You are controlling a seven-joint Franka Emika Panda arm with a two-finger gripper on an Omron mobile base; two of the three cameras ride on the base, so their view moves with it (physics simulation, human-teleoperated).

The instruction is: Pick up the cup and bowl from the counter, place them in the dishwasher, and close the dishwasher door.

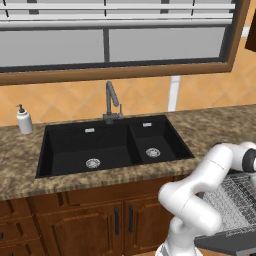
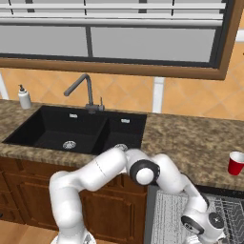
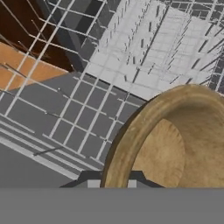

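While bowl [image 3: 175, 144] hangs tilted over wire rack [image 3: 131, 65] of dishwasher [image 2: 228, 209], jaws pinched nearly closed on its rim. Cup [image 2: 235, 163] waits on counter [image 2: 190, 143]. Risk: released on edge, bowl may roll or tip between wires.

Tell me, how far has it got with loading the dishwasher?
Nothing looks finished yet. In hand: the gripper is shut on the rim of the bowl, holding it over the dishwasher's wire rack, so the bowl is about to go in. Left to do: the red cup stands on the counter to the right of the sink, and the dishwasher door is down, waiting to be closed.
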